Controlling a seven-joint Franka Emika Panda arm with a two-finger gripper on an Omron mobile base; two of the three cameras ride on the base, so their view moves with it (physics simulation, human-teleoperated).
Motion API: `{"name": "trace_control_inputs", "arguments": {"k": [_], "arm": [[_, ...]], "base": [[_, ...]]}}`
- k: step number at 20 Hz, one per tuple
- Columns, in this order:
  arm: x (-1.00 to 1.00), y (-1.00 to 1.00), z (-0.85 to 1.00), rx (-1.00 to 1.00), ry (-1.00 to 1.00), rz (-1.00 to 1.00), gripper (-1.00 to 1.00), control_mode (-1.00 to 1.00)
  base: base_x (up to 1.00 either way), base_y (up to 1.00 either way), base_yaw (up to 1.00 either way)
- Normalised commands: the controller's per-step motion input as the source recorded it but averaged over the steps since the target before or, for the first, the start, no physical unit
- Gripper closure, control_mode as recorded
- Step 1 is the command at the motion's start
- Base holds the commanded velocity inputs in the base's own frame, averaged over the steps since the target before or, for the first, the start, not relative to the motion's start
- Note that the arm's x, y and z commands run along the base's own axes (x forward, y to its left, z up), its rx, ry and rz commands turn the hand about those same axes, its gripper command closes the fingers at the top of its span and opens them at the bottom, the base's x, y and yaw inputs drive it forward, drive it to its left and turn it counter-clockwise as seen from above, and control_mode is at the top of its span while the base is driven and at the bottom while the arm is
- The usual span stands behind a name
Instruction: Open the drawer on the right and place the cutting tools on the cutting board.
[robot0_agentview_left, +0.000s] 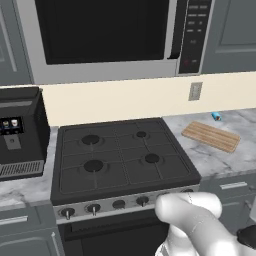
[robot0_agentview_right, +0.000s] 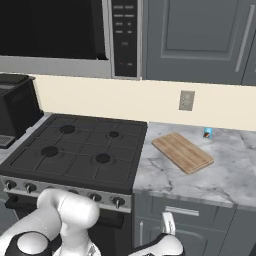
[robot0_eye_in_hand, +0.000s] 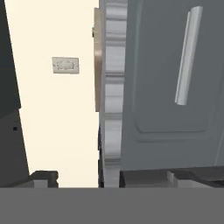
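On marbled counter right of black stove (robot0_agentview_left: 120, 157): flat light-brown slatted wooden cutting board (robot0_agentview_left: 210, 136) is laid | grey drawer front with silver bar handle (robot0_eye_in_hand: 188, 56) is faced, closed | gripper fingers' spacing cannot be told

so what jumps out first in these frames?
The black stove fills the middle, with a big microwave hanging right above it. To its right, a wooden cutting board lies bare on the marble counter beside a small blue object. Below the board, the grey drawer looks closed, and the hand view faces its silver handle close up.
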Motion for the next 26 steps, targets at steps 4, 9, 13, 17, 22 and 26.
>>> {"name": "trace_control_inputs", "arguments": {"k": [4, 9, 13, 17, 22, 26], "arm": [[0.1, -0.2, -0.17, 0.0, -0.15, 0.03, -1.0, -1.0], [0.13, -0.23, -0.04, 0.0, -0.01, 0.04, -1.0, -1.0], [0.16, -0.21, 0.0, 0.0, 0.0, 0.04, -1.0, -1.0], [0.15, -0.17, -0.05, 0.0, 0.0, 0.02, -1.0, -1.0], [0.2, -0.02, -0.15, 0.0, 0.0, 0.0, -1.0, -1.0], [0.37, 0.0, -0.21, 0.0, 0.0, 0.0, -1.0, -1.0]], "base": [[0.0, 0.0, 0.0], [0.0, 0.0, 0.0], [0.0, 0.0, 0.0], [0.0, 0.0, 0.0], [0.0, 0.0, 0.0], [0.0, 0.0, 0.0]]}}
